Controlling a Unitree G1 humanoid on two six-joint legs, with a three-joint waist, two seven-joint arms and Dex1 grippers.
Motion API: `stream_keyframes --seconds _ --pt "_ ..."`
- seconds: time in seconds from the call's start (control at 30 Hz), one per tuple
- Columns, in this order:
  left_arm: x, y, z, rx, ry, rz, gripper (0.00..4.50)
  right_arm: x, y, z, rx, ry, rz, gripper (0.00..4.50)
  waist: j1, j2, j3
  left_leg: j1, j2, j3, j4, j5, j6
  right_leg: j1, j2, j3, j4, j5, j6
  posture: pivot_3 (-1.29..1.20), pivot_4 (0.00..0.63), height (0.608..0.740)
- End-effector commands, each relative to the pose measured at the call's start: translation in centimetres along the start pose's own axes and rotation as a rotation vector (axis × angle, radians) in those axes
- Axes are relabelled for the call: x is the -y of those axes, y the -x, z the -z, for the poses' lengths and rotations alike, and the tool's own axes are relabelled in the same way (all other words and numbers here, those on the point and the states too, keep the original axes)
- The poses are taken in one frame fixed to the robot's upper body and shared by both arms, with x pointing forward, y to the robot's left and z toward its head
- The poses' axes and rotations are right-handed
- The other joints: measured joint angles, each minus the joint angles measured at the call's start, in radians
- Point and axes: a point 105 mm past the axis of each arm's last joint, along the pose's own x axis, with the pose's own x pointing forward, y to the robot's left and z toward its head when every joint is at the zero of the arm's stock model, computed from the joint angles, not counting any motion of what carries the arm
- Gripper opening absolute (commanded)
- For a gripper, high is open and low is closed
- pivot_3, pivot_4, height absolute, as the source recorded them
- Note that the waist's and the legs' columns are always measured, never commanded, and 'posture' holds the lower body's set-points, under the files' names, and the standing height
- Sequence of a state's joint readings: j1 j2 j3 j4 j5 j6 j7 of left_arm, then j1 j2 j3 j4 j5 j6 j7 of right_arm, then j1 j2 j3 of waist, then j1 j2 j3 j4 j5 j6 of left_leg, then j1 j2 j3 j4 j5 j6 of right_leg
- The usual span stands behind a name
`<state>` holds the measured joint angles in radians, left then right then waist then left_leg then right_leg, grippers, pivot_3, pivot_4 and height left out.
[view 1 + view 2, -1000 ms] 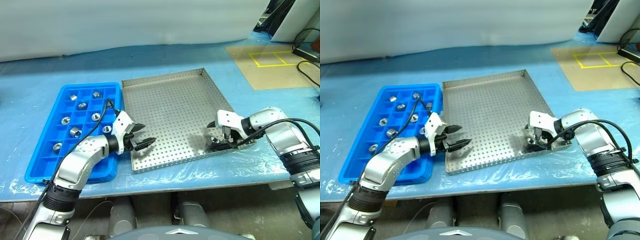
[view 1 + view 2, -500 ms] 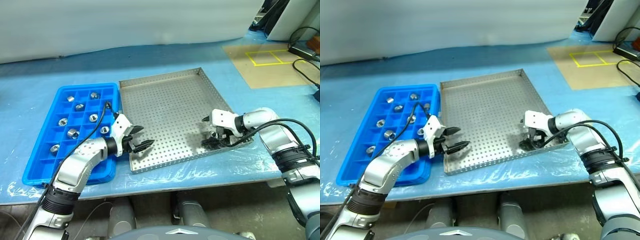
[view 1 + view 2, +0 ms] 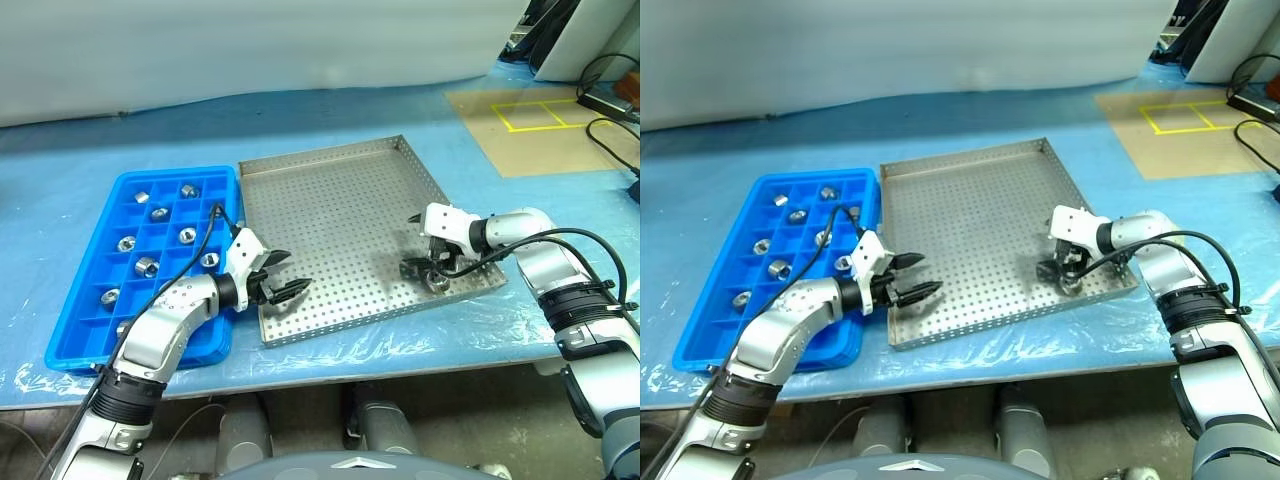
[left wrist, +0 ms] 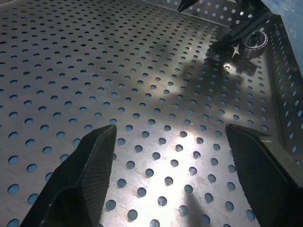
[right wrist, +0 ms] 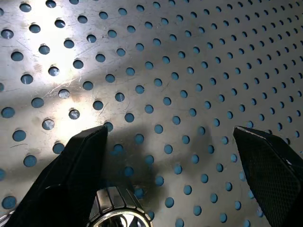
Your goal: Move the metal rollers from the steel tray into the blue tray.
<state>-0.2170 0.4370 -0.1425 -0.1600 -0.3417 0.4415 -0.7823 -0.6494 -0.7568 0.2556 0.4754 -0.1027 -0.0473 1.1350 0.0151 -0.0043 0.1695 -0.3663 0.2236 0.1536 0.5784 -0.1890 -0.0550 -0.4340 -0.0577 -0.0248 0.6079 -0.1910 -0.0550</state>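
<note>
Roller [image 3: 437, 280] lies beneath the right end effector [image 3: 420, 262], spread wide, angled down.

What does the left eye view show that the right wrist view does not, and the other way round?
The left eye view adds the blue tray holding several rollers, and the open left pincer over the steel tray. The right wrist view adds the ribbed side of a roller, beside one finger. Both share the steel tray, that roller and the open right pincer.
</note>
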Motion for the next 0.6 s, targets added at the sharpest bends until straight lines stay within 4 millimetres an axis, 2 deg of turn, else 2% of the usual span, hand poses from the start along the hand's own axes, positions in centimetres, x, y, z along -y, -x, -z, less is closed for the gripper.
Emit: stream_keyframes --seconds 0.03,0.13,0.4,0.47,0.6 --pt "0.3 -0.1 0.7 -0.009 0.002 0.011 3.89 0.4 1.4 -1.1 0.041 -0.044 -0.022 4.47 0.000 0.000 0.000 0.000 0.000 0.000 0.000 0.000 0.000 0.000 0.000 0.000 0.000 0.000 0.000 -0.15 0.150 0.740" --pt "0.1 0.2 1.2 -0.012 0.007 0.009 3.89 0.3 2.4 -0.8 0.020 -0.027 -0.054 4.47 0.001 0.000 0.000 0.000 0.000 0.000 0.000 0.000 0.000 0.000 0.000 0.000 0.000 0.000 0.000 -0.15 0.150 0.740" --pt "-0.9 0.6 4.0 -0.030 0.020 0.003 3.89 3.1 5.5 -0.1 -0.030 -0.002 0.029 4.47 -0.001 0.010 -0.006 0.003 0.000 0.002 0.000 0.000 0.000 0.004 0.000 0.001 0.000 -0.001 0.001 -0.16 0.150 0.740" --pt "-1.1 0.5 4.3 -0.029 0.021 0.002 3.89 2.9 6.4 1.0 -0.083 0.023 0.013 4.47 -0.001 0.011 -0.007 0.007 0.000 0.002 0.000 0.000 -0.001 0.006 0.000 0.001 0.001 -0.004 0.007 -0.16 0.150 0.740" --pt "-1.3 0.4 5.3 -0.033 0.024 -0.001 3.89 1.1 8.0 3.1 -0.193 0.059 -0.096 4.47 0.000 0.011 -0.007 0.016 -0.001 0.002 0.000 0.000 -0.001 0.012 0.000 0.002 0.000 -0.004 0.008 -0.16 0.150 0.740"
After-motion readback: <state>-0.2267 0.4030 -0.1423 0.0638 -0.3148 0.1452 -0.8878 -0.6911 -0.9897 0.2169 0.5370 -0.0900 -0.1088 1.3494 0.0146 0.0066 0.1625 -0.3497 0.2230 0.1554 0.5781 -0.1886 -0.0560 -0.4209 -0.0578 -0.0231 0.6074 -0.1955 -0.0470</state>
